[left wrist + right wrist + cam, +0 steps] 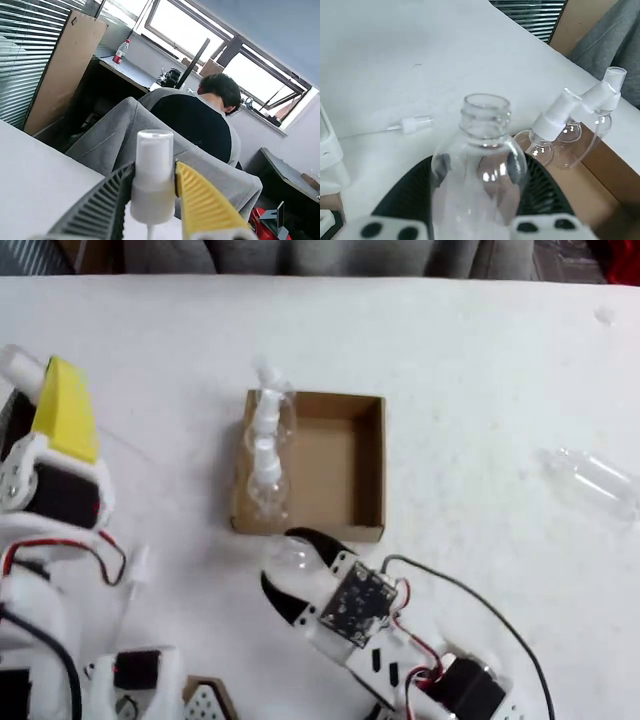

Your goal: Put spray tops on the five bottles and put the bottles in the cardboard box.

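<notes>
My right gripper [282, 558] stands just in front of the cardboard box [345, 465] and is shut on a clear bottle [480, 165], which is upright with an open neck and no top. Clear bottles with white spray tops [267, 455] lie along one side of the box; three of them [555, 122] show beyond the held bottle. Over the table's left side, my left gripper [152, 172] is shut on a white spray top [152, 175], which sits between the black and yellow fingers [200, 205]. A loose spray top [135, 566] lies on the table between the arms.
One more clear bottle [595, 480] lies on its side at the far right of the white table [480, 360]. The left arm's body [50, 490] takes up the left edge. A red-and-black cable [450, 590] trails from the right arm.
</notes>
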